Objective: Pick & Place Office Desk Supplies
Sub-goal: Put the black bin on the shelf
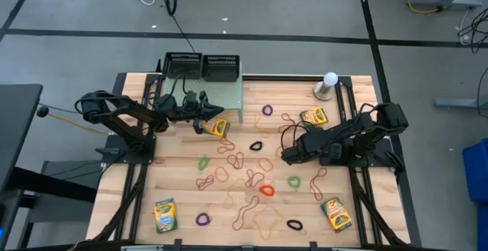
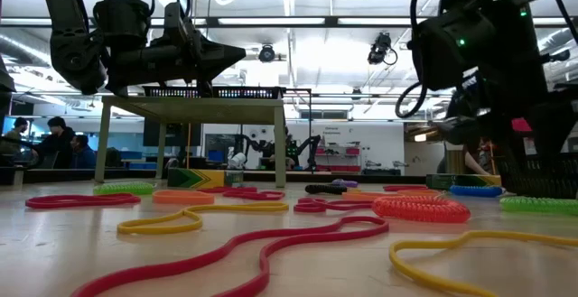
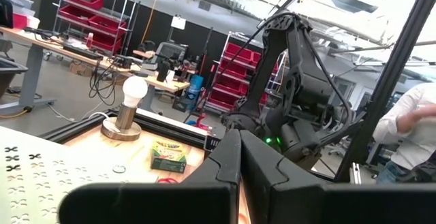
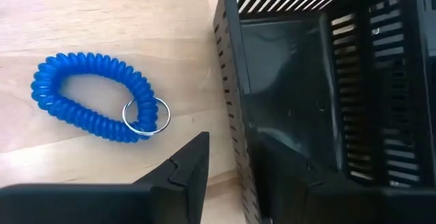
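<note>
My left fingers (image 3: 230, 173) hang clenched and empty by a crayon box (image 1: 218, 127); my right fingers (image 4: 185, 171) stand parted astride a black tray (image 4: 327, 81) wall.

Both arms are dark, nearly black, built of chunky jointed housings with rounded motor blocks and black cables looping loosely along the links. The left gripper (image 1: 204, 116) ends in two slim, wedge-shaped black fingers tapering to a point. The right gripper (image 1: 287, 155) carries matte black angular fingers. A small green indicator light glows on the right arm's housing.
</note>
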